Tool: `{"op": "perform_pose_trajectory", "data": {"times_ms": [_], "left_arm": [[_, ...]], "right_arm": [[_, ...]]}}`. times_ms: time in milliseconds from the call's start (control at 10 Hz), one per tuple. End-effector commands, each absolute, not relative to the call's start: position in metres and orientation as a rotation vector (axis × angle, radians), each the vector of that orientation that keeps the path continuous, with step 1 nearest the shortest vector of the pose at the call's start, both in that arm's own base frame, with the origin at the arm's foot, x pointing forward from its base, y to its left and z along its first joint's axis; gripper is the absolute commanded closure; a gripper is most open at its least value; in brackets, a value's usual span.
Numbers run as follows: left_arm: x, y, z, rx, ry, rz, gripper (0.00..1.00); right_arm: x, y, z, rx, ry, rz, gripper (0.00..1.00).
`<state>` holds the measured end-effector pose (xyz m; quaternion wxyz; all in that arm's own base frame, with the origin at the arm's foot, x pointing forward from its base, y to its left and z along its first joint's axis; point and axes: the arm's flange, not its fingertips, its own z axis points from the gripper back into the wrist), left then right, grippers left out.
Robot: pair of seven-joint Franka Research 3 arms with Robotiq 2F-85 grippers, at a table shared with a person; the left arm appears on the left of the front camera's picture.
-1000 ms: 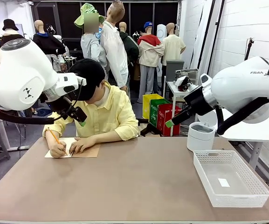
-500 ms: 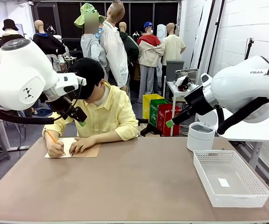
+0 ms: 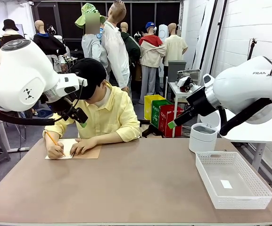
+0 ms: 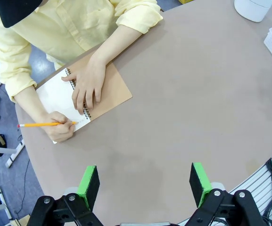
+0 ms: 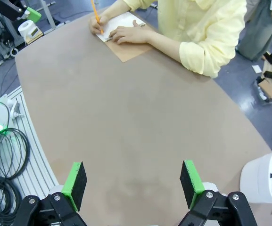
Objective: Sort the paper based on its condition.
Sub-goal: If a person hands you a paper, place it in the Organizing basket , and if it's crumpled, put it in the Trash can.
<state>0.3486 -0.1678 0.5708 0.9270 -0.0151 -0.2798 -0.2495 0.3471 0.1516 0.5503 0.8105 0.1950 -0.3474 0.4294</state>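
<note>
Left pincer (image 4: 144,182): its two green pads stand wide apart, released, with nothing between them. It hangs above bare table (image 4: 187,99) and touches nothing.

Right pincer (image 5: 133,181): also spread wide and released, holding nothing and touching nothing, with only tabletop beyond its pads.

The paper (image 4: 55,96) is a white page lying open on a tan spiral notebook (image 4: 113,92). Seen from the left pincer, it lies ahead and off to the left, well apart from the pads, at the table's far edge. Seen from the right pincer, it lies far ahead near the top of that view, again well apart.

A person in a yellow shirt sits beyond the notebook. One hand (image 4: 60,128) rests on the paper, holding an orange pencil (image 4: 41,125) with the tip on the page. The other hand (image 4: 86,84) lies flat across the spiral binding.

In the front view, a white mesh tray (image 3: 239,202) sits on the table below the right pincer, toward the robot's side. A white round bin (image 3: 202,137) stands just beyond the tray, near that pincer.
</note>
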Motion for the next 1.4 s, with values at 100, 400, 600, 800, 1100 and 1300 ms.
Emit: {"op": "perform_pose_trajectory", "data": {"times_ms": [100,400,600,800,1100,1300], "left_arm": [[0.3485,-0.1678,0.5718,-0.028,-0.576,-0.519,0.00],[0.3485,-0.1678,0.5718,-0.028,-0.576,-0.519,0.00],[0.3485,-0.1678,0.5718,-0.028,-0.576,-0.519,0.00],[0.3485,-0.1678,0.5718,-0.028,-0.576,-0.519,0.00],[0.3485,-0.1678,0.5718,-0.028,-0.576,-0.519,0.00],[0.3485,-0.1678,0.5718,-0.028,-0.576,-0.519,0.00]], "right_arm": [[0.3468,0.1526,0.5499,0.426,-0.733,0.911,0.00],[0.3468,0.1526,0.5499,0.426,-0.733,0.911,0.00],[0.3468,0.1526,0.5499,0.426,-0.733,0.911,0.00],[0.3468,0.1526,0.5499,0.426,-0.733,0.911,0.00],[0.3468,0.1526,0.5499,0.426,-0.733,0.911,0.00],[0.3468,0.1526,0.5499,0.426,-0.733,0.911,0.00]]}}
